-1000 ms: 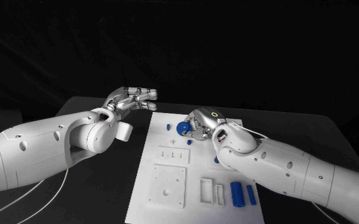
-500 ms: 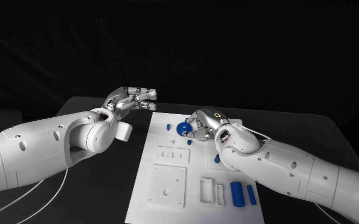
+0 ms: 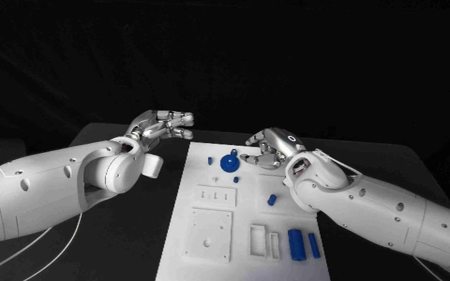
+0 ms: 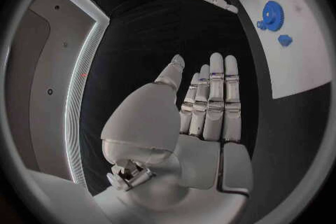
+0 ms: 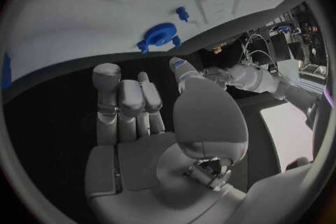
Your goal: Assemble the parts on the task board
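At frame centre in the head view, the board [image 3: 246, 222] lies on the dark surface [image 3: 375, 157], long axis running from bottom of frame up toward the middle. The gear [image 3: 229, 161] sits near the board's top end; a small peg [image 3: 235, 179] just below it, another small blue bit [image 3: 211, 160] to its left. A short part [image 3: 272, 199] lies mid-board, right side. Two long parts [image 3: 296, 243] lie side by side at lower right, long axes along the board.

Your right robot hand [image 3: 270, 148] is just right of the gear, over the board's top right edge, apart from the gear, fingers loosely curled, nothing in it as far as you can see. The right wrist view shows the palm [image 5: 150, 140] bare, fingers up and close together, gear [image 5: 160, 34] beyond the fingertips.

Your left robot hand [image 3: 165, 125] hangs off the board, upper left of it, holding nothing; the left wrist view shows the fingers [image 4: 213, 95] straight and side by side.

The right hand is plainly nearer the gear: it lies to that hand's left in frame. The left would need to cross the board edge.

Hard to tell: whether the gear is seated on a post or just lying flat; the right fingertips are partly hidden behind the hand's back in the head view.
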`<state>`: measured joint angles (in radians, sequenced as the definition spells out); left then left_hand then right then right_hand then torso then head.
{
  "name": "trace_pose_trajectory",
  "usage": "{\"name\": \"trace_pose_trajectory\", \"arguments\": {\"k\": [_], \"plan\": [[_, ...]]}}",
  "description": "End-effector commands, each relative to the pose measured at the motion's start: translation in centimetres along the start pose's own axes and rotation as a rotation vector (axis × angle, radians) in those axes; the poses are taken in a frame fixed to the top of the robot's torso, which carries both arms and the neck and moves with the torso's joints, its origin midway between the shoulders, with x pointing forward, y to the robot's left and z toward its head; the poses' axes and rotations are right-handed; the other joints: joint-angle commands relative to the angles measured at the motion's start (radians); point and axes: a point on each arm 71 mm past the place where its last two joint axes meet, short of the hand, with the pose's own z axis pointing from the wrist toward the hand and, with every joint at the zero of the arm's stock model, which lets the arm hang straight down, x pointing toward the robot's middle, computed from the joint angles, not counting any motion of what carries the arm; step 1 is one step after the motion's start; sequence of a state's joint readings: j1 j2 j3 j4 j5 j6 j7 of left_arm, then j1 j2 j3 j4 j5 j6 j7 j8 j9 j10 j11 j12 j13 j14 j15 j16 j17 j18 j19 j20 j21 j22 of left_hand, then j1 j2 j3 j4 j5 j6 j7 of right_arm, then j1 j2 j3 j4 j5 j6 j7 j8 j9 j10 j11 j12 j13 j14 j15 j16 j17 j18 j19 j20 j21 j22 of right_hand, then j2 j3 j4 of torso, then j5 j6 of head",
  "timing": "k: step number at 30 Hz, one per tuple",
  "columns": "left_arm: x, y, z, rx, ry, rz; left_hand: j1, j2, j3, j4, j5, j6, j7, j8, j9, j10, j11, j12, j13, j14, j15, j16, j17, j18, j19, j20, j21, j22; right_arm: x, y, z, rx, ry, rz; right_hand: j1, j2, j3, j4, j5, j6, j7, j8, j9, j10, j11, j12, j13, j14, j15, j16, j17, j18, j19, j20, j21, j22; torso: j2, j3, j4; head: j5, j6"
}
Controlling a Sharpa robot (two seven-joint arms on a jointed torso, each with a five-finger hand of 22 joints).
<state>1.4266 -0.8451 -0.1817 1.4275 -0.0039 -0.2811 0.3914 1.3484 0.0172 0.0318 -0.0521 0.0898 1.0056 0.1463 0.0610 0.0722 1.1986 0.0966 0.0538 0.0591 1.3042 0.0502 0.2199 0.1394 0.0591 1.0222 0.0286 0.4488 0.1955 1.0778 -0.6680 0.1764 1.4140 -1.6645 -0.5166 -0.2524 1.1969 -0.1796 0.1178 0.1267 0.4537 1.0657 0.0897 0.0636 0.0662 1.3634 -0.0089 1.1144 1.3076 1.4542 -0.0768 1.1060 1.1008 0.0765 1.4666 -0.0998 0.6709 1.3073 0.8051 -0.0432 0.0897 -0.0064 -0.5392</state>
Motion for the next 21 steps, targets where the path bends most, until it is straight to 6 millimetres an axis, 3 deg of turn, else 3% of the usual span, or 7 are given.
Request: {"name": "trace_pose_trajectory", "arguments": {"k": [1,4,5,7,11,17,21], "plan": [[0.0,-0.1,0.0,0.011,0.009,-0.007,0.0,0.005,-0.007,0.0,-0.004,-0.007,-0.003,0.002,0.0,-0.007,0.003,0.005,0.001,-0.006,0.0,-0.006,-0.001,-0.002,0.006,0.004,-0.004,-0.001,-1.3,-1.1,-0.4,0.006,-0.025,0.092,0.015,0.0,-0.005,-0.015,-0.021,-0.006,0.005,-0.001,-0.001,-0.002,0.001,-0.001,-0.002,-0.001,0.001,-0.007,-0.003,0.007,0.046,0.003,-0.005,0.076,-0.002,0.0028,-0.009,-0.001,0.004],[-0.1,-0.1,0.0,0.011,0.01,-0.007,0.001,0.005,-0.007,0.0,-0.004,-0.007,-0.003,0.002,0.0,-0.007,0.003,0.005,0.001,-0.006,0.0,-0.006,-0.002,-0.002,0.006,0.003,-0.004,-0.002,-2.3,-2.6,-0.7,-0.008,0.007,0.132,0.041,0.015,-0.012,-0.054,-0.033,-0.011,0.008,-0.001,-0.001,-0.007,0.003,-0.005,-0.003,-0.003,0.003,-0.014,-0.008,0.007,0.043,0.005,-0.016,0.075,-0.004,0.0049,-0.0146,-0.006,0.009],[-0.1,-0.1,-0.1,0.012,0.01,-0.008,0.002,0.005,-0.007,-0.001,-0.004,-0.007,-0.003,0.002,0.0,-0.006,0.003,0.004,0.001,-0.006,0.0,-0.006,-0.002,-0.002,0.006,0.003,-0.004,-0.002,-2.6,-3.2,-0.8,-0.016,0.017,0.148,0.046,0.02,-0.025,-0.069,0.018,-0.015,0.009,-0.001,-0.001,-0.009,0.003,-0.007,-0.004,-0.003,0.003,-0.015,-0.007,0.007,0.042,0.004,-0.018,0.074,-0.004,0.0056,-0.0165,-0.007,0.011],[-0.1,-0.2,-0.1,0.012,0.011,-0.008,0.002,0.005,-0.007,-0.001,-0.004,-0.007,-0.003,0.002,0.0,-0.006,0.003,0.004,0.001,-0.006,0.0,-0.006,-0.002,-0.002,0.006,0.003,-0.004,-0.002,-3.2,-4.3,-1.1,-0.029,0.027,0.173,0.063,0.067,-0.102,-0.14,0.067,-0.018,0.011,-0.002,-0.002,-0.012,0.004,-0.007,-0.004,-0.003,0.004,-0.015,-0.003,0.007,0.042,0.006,-0.019,0.076,-0.005,0.0084,-0.0217,-0.004,0.012],[-0.3,-0.2,-0.2,0.013,0.011,-0.008,0.003,0.006,-0.007,-0.001,-0.004,-0.004,-0.003,0.002,0.0,-0.004,0.002,0.005,0.001,-0.006,0.0,-0.006,-0.001,-0.002,0.006,0.003,-0.004,-0.002,-4.3,-6.8,-1.9,-0.039,0.045,0.202,0.058,0.102,-0.125,-0.244,0.074,-0.015,0.012,-0.002,-0.002,-0.014,0.003,-0.009,-0.006,-0.002,0.004,-0.015,0.004,0.004,0.04,0.006,-0.021,0.076,-0.007,0.0146,-0.028,-0.003,0.013],[-0.4,-0.1,-0.2,0.014,0.012,-0.008,0.003,0.006,-0.007,-0.002,-0.004,-0.001,-0.004,0.002,0.0,-0.002,0.002,0.005,0.001,-0.006,-0.001,-0.006,-0.002,-0.002,0.006,0.003,-0.004,-0.002,-5.1,-10.3,-3.1,-0.011,0.069,0.211,0.061,0.114,-0.171,-0.277,0.094,-0.016,0.012,-0.001,-0.002,-0.016,0.004,-0.012,-0.009,-0.003,0.004,-0.019,0.007,0.003,0.038,0.006,-0.023,0.077,-0.007,0.0206,-0.0348,-0.016,0.013],[-0.6,-0.1,-0.2,0.016,0.012,-0.007,0.004,0.007,-0.006,-0.004,-0.004,0.003,-0.005,0.002,0.0,0.002,0.0,0.005,0.001,-0.006,-0.001,-0.006,-0.001,-0.003,0.006,0.002,-0.003,-0.002,-5.5,-12.3,-3.7,0.02,0.081,0.216,0.069,0.116,-0.18,-0.287,0.1,-0.016,0.012,-0.001,-0.002,-0.017,0.004,-0.014,-0.01,-0.003,0.005,-0.021,0.007,0.003,0.037,0.006,-0.025,0.076,-0.005,0.0212,-0.0349,-0.03,0.015]]}}
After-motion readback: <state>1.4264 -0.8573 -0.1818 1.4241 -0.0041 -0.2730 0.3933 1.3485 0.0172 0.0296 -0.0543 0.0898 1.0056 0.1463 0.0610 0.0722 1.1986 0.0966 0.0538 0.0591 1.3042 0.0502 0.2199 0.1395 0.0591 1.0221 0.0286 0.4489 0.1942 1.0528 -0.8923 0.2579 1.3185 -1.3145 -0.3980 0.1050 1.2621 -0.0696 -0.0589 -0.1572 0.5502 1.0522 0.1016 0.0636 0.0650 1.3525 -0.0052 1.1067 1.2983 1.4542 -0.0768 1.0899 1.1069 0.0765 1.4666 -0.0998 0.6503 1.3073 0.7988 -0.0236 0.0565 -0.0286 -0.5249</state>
